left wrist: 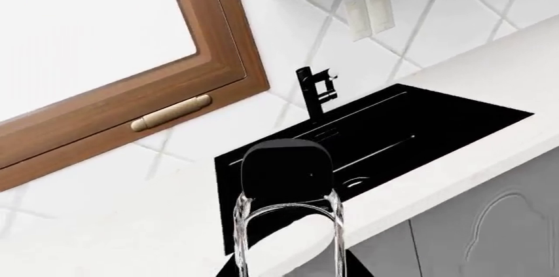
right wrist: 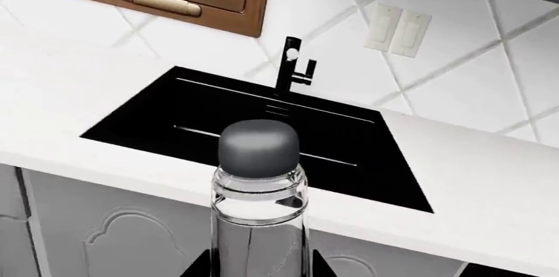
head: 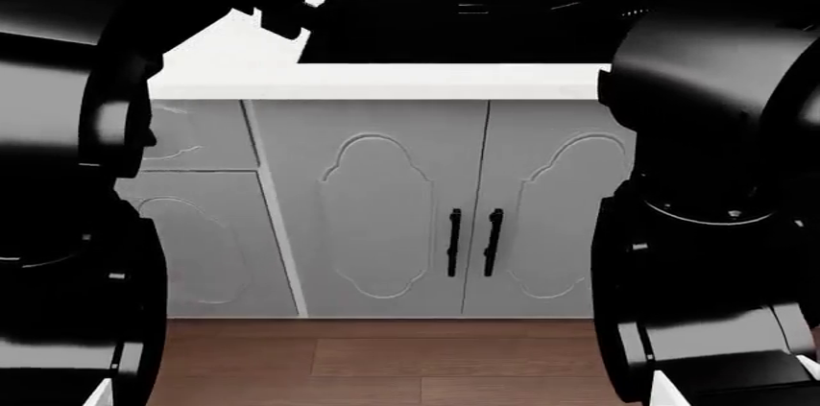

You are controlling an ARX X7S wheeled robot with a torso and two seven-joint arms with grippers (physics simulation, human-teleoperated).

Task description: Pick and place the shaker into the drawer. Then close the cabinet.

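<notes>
Above the white counter (head: 384, 80), both arms are raised beside the black sink (head: 448, 32), each wrist view showing a clear shaker with a dark cap (left wrist: 287, 211) (right wrist: 258, 198) close before its camera. Gripper fingers are hidden, so neither claw's grip can be judged. Below, the cabinet (head: 384, 214) fronts sit flush.
</notes>
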